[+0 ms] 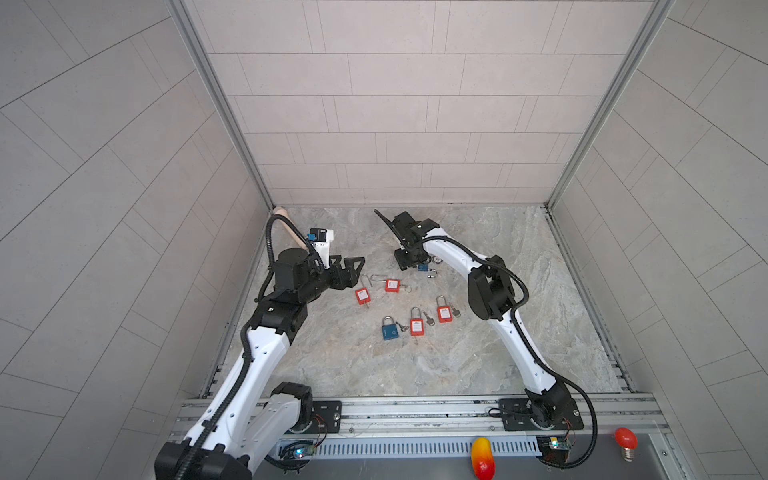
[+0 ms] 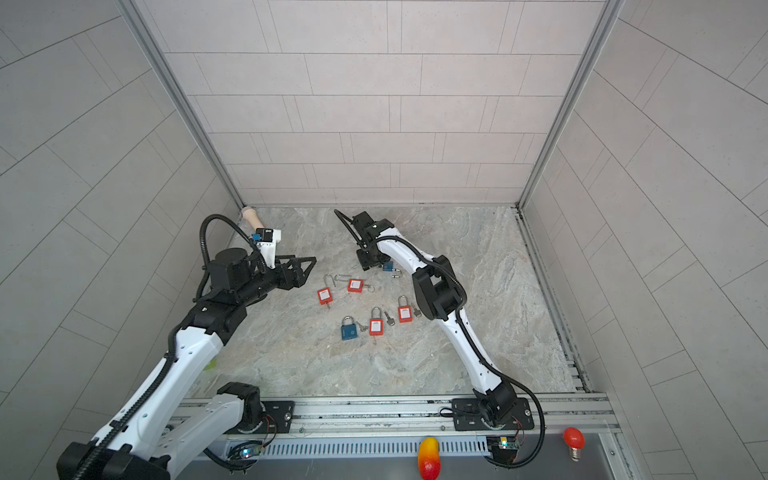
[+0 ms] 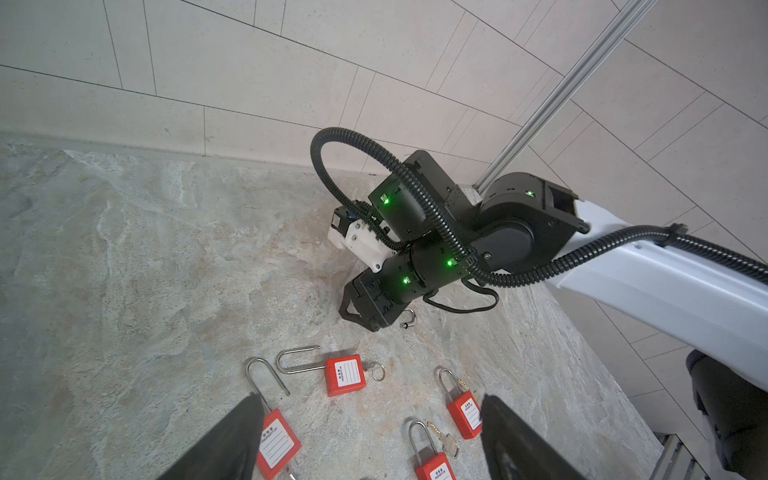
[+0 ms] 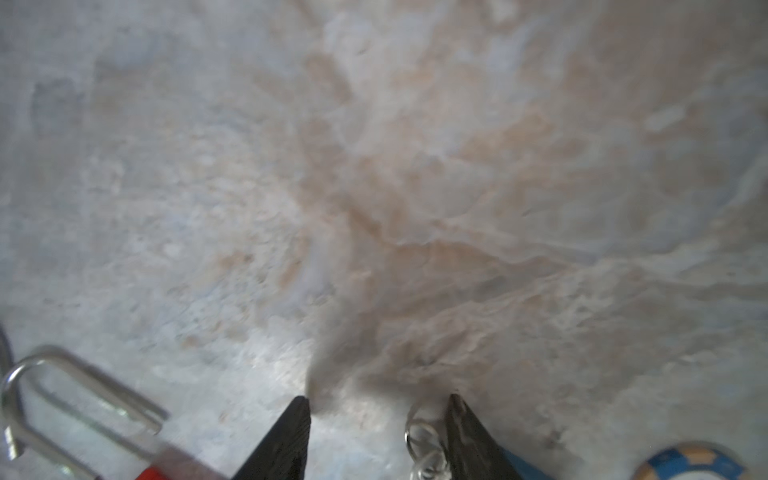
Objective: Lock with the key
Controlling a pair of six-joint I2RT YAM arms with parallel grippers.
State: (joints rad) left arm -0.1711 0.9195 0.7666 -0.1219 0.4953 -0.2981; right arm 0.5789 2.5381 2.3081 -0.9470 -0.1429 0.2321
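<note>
On the marbled desk (image 1: 478,353) our right pincer (image 4: 380,398) stands apart, the key ring (image 4: 419,436) just beside one finger, by the far blue lock (image 1: 424,267), while the left pincer (image 3: 368,399) gapes above the red locks (image 1: 392,285); we should centre the ring before squeezing, lest it skid.

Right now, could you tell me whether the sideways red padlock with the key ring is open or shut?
Open: the red padlock has one steel shackle leg ending free, outside its body.

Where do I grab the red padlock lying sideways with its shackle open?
Pinch the red padlock by its body, across the long edges, coming straight down with the left gripper. It lies flat, label up; the open shackle fills one end, the key ring the other.
</note>
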